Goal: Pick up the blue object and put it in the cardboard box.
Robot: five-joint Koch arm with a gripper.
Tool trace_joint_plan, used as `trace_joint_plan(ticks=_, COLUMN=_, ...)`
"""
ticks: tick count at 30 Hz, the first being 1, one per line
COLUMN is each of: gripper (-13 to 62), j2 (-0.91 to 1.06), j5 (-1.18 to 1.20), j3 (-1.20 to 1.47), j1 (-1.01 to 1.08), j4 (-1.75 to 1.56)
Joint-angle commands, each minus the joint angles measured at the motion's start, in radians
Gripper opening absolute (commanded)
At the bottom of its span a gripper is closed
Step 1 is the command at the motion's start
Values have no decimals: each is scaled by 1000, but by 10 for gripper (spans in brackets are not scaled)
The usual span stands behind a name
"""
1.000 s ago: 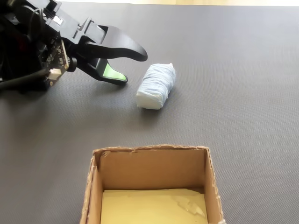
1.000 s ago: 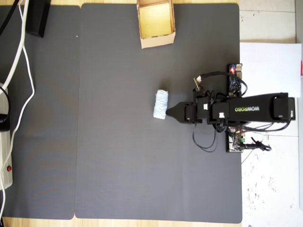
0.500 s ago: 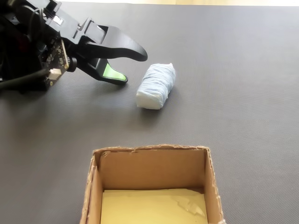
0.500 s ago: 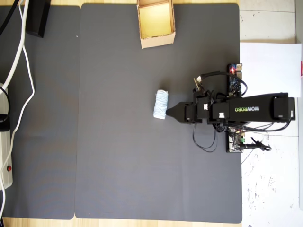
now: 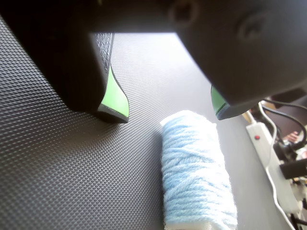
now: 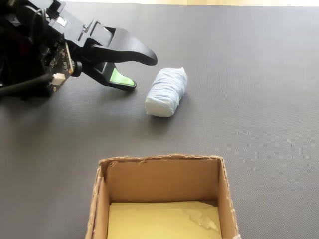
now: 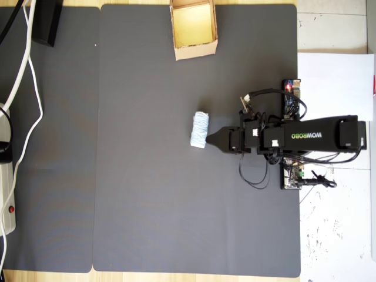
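A: The tool (image 6: 138,72) sits at the left of the fixed view, jaws apart, nothing between them; its green-padded fingertip (image 6: 121,79) is low over the dark mat.

B: And the blue object (image 6: 167,91)?

A: Just right of the tool, lying on its side on the tabletop (image 6: 259,74), apart from the tips.

B: So reach forward until the roll sits between the jaws, then close across its narrow middle; the yarn looks soft, so squeeze gently.

A: The cardboard box (image 6: 162,175) stands well apart, near the bottom edge, open and empty.
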Motion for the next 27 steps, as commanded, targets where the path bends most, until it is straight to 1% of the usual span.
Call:
trace_joint_plan(ticks=1, gripper=344, j2=94, j5=20, j3=41, j1=5, j4=92)
trace_joint_plan(ticks=7, gripper=342, j2=94, j5=18, j3=41, j1=18, j4=17)
trace_joint_plan(ticks=12, gripper=340, j2=94, j5=25, j3=12, j1=75, j4=38)
trace_joint_plan(ticks=19, gripper=340, j2=94, j5=25, j3=-181, j1=104, j4=288)
trace_joint_plan(ticks=27, gripper=334, j2=57, j5=28, j3=-391, j1=117, j4=492)
